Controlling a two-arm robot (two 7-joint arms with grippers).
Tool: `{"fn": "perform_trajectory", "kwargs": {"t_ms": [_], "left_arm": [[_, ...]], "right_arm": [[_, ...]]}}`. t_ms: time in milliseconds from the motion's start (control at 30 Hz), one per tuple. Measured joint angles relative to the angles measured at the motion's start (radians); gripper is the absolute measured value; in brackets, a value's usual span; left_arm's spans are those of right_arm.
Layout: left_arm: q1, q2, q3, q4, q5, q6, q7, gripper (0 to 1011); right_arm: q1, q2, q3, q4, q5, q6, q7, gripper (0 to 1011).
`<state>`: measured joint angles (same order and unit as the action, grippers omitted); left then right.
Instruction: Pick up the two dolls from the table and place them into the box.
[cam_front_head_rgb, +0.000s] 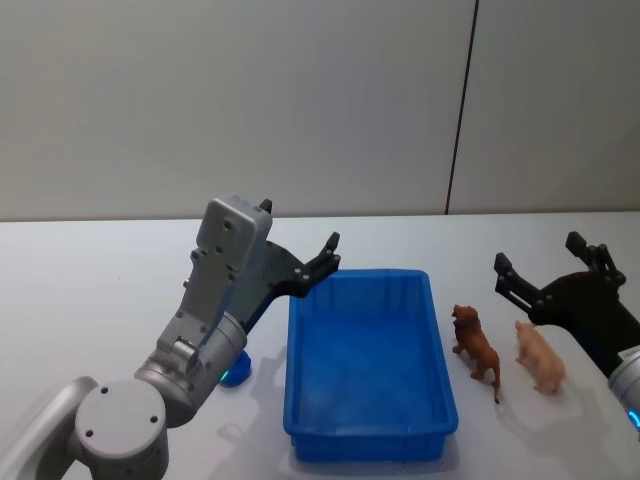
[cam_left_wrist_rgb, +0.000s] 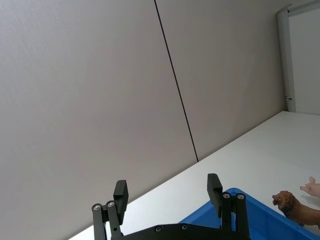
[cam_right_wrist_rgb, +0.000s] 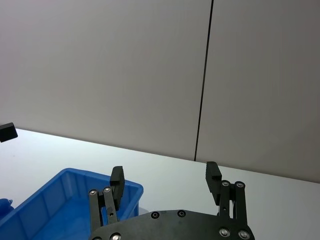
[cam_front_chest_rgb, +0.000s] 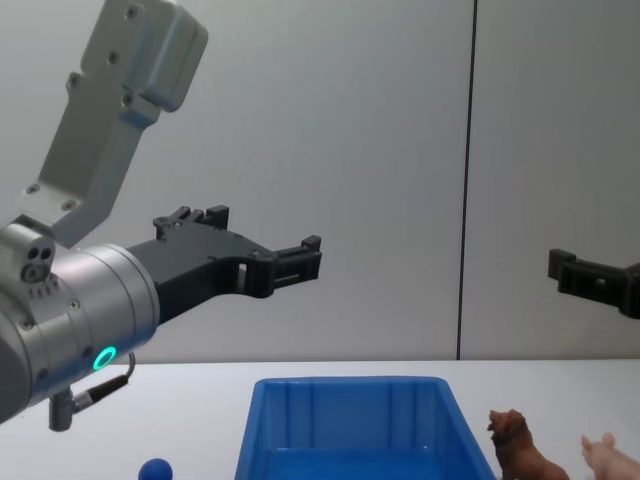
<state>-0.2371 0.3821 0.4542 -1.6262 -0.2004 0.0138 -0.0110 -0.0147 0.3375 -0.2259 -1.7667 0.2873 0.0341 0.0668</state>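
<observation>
Currently pre-grasp stage; box (cam_front_head_rgb: 296, 352) empty. Left hand (cam_front_head_rgb: 299, 231), right hand (cam_front_head_rgb: 538, 254) raised, fingers apart, holding nothing. Lion (cam_front_head_rgb: 477, 349), pig (cam_front_head_rgb: 540, 358) stand on table (cam_front_head_rgb: 100, 300) below right hand. Next, judged: descend, straddle lion, close.

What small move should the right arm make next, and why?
Probably lower the open right gripper onto the lion. The lion and the pig stand on the table right of the box, near that gripper, ungrasped; the open left gripper is across the box.
</observation>
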Motion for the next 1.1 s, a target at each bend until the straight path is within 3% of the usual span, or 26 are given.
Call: {"fn": "perform_trajectory", "kwargs": {"t_ms": [767,1100], "left_arm": [[0.0,0.0,0.0,0.0,0.0,0.0,0.0,1001],[0.0,0.0,0.0,0.0,0.0,0.0,0.0,1001]], "right_arm": [[0.0,0.0,0.001,0.0,0.0,0.0,0.001,1001],[-0.006,0.022,0.019,0.007,0.028,0.007,0.023,1001]]}}
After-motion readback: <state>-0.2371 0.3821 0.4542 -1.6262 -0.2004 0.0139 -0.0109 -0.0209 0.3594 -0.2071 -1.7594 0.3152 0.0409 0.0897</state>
